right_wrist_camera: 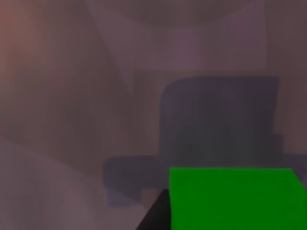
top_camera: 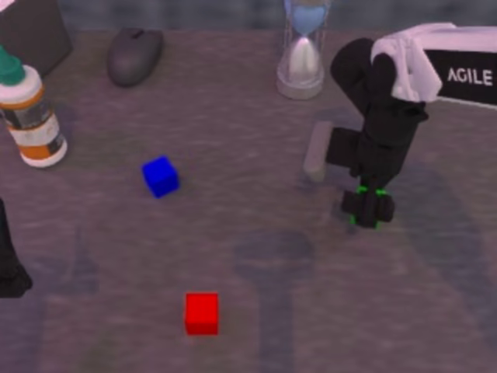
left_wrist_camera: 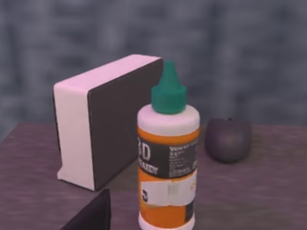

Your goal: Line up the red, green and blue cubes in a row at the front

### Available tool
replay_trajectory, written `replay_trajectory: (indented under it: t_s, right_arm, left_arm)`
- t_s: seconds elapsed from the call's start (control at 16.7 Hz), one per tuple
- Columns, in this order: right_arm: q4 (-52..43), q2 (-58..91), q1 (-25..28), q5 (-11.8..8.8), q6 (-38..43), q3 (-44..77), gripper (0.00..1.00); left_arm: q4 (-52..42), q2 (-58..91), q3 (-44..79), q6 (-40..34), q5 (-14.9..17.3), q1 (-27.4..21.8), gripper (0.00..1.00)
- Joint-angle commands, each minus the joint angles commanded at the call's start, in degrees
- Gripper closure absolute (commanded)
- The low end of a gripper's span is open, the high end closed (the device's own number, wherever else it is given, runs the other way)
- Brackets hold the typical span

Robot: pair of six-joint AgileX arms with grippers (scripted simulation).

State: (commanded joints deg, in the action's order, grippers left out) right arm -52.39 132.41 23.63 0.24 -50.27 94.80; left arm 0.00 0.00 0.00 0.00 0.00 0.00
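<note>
Assessing progress: the row at the front is judged to be at an early stage; one cube looks placed, one is in hand, one is untouched.
Red cube (top_camera: 202, 313): resting on the table at the front, near the middle; taken here as the landmark and the likely first member of the row.
Green cube (top_camera: 368, 208): behind and to the right of the red cube, well apart from it; only green slivers show between the fingers in the top view, while the right wrist view shows its green face filling the near corner (right_wrist_camera: 235, 199).
Blue cube (top_camera: 161, 176): behind and slightly left of the red cube, well apart, turned askew; not yet brought forward.
Right gripper (top_camera: 368, 210): pinching the green cube, fingers pressed on its sides; whether the cube is clear of the table cannot be told.
Left gripper: partly in view; the left arm (top_camera: 9, 268) is parked at the table's left edge, left of the red cube.
Remaining work (judgement): set the green cube beside the red cube, then fetch the blue cube and align all three.
Surroundings: bottle (top_camera: 29, 116), mouse (top_camera: 135, 54), hourglass (top_camera: 303, 50) and a dark box (left_wrist_camera: 103, 124) stand far behind the red cube, outside the working area.
</note>
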Motion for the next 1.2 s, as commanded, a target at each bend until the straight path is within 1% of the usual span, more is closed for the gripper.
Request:
replay_trajectory:
  t_s: [0.36,0.42,0.6,0.9,1.2]
  right_arm:
    - [0.00,0.00,0.00,0.00,0.00,0.00,1.00]
    - [-1.86,-2.47,0.17,-0.86,1.15,0.11,1.00]
    - [-4.23,-3.07,0.27,-0.84,1.08,2.09,1.00]
    - [-14.44,-6.05,0.64,-0.89,0.99,8.79,1.00]
    - [-15.39,-6.41,0.37,-0.91,1.12,9.51,1.00]
  left_arm:
    - [0.00,0.00,0.00,0.00,0.00,0.00,0.00]
    - [0.00,0.00,0.00,0.00,0.00,0.00,0.00]
    - [0.00,0.00,0.00,0.00,0.00,0.00,0.00]
    - [0.00,0.00,0.00,0.00,0.00,0.00,0.00]
    - [0.00,0.00,0.00,0.00,0.00,0.00,0.00]
